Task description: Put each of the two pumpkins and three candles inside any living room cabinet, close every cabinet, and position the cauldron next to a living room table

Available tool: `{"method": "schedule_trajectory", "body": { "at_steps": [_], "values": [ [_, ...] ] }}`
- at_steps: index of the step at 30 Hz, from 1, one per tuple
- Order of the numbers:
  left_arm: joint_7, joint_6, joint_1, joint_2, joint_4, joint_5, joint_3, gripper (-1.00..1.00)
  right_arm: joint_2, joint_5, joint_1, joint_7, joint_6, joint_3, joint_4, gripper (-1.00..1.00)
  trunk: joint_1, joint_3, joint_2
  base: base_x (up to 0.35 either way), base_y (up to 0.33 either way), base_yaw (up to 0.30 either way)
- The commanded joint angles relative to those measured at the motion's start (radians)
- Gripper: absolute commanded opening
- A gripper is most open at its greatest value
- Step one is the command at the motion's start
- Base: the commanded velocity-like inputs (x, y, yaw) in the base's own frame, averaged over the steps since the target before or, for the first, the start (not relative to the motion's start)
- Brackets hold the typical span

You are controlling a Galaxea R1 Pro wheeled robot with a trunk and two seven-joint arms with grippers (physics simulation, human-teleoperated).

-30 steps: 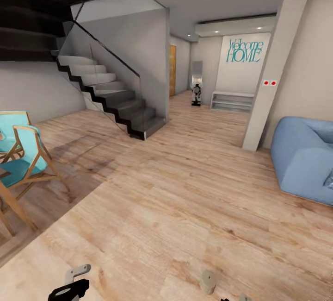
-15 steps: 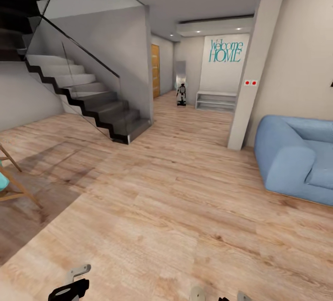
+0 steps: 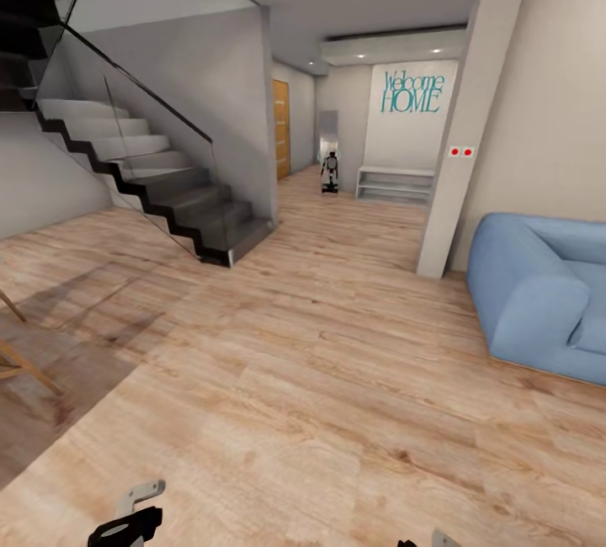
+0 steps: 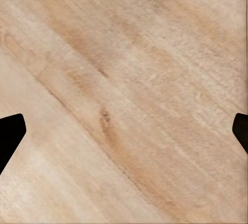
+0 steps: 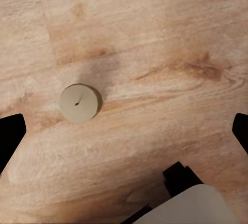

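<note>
With both sets of fingers spread apart and empty, the right gripper [image 5: 124,125] hangs over 1 candle [image 5: 79,102] on the floor [image 5: 155,43], so lowering onto it looks like the next step.

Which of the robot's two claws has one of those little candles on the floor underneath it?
The right gripper: its wrist view looks down on a beige candle standing upright on the wooden floor. Under the left gripper, that view has bare planks.
</note>
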Motion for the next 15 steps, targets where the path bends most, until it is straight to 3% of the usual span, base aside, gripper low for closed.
{"method": "schedule_trajectory", "body": {
  "at_steps": [1,9,15],
  "values": [
    [0.0,0.0,0.0,0.0,0.0,0.0,0.0,1.0,0.0,0.0,0.0,0.0,0.0,0.0,0.0,1.0,0.0,0.0,0.0,0.21,-0.089,0.0],
    [0.0,0.0,0.0,0.0,0.0,0.0,0.0,1.0,0.0,0.0,0.0,0.0,0.0,0.0,0.0,1.0,0.0,0.0,0.0,0.205,-0.047,0.0],
    [0.0,-0.001,0.0,0.0,-0.001,-0.001,0.001,1.0,0.0,0.0,0.0,-0.001,-0.002,0.0,0.0,1.0,0.0,0.0,0.0,0.072,-0.011,0.0]
  ]
}}
